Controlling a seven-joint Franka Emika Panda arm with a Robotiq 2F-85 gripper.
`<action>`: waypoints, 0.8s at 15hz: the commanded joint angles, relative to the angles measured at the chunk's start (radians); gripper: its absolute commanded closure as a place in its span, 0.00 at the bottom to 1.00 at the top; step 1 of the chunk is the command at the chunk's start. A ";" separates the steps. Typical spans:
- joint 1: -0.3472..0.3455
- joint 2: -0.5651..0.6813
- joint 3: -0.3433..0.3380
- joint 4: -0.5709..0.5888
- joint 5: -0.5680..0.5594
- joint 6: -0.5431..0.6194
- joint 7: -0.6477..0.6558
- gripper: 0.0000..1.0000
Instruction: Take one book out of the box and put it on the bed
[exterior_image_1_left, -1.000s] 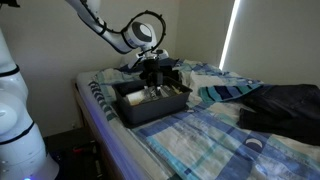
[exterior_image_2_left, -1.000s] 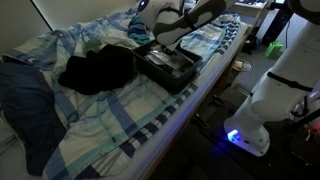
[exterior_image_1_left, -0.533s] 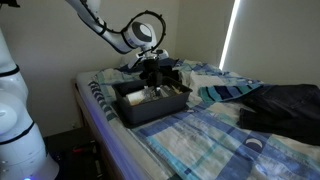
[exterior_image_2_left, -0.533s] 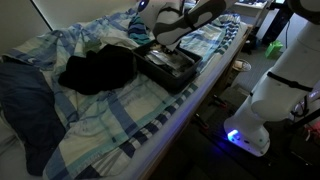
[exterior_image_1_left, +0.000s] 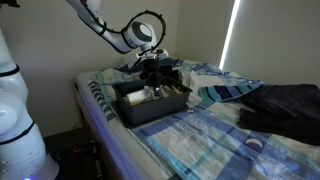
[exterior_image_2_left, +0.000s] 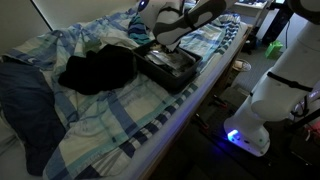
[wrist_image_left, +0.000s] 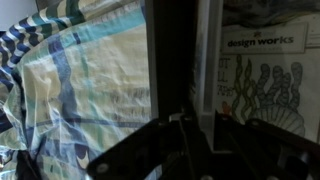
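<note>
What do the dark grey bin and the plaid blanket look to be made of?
The shallow dark grey bin: probably rigid matte plastic; its low walls stand straight, though stiff fabric is possible. The blue, white and pale plaid blanket: soft matte woven cloth; it wrinkles and bunches into folds.

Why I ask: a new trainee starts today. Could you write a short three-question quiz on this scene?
1. True or false: the box stands on the floor.
2. The gripper has its jaws: A over the box; B over the floor; C by the window.
3. Fill in: in the wrist view, the book reads "design ____".
Key: 1 false, it sits on the bed; 2 A; 3 works.
</note>
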 joint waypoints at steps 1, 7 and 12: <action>-0.003 -0.013 0.002 0.009 -0.014 -0.027 0.014 1.00; -0.008 -0.025 -0.002 0.017 -0.004 -0.026 0.003 0.97; -0.020 -0.057 -0.008 0.041 0.005 -0.031 -0.014 0.94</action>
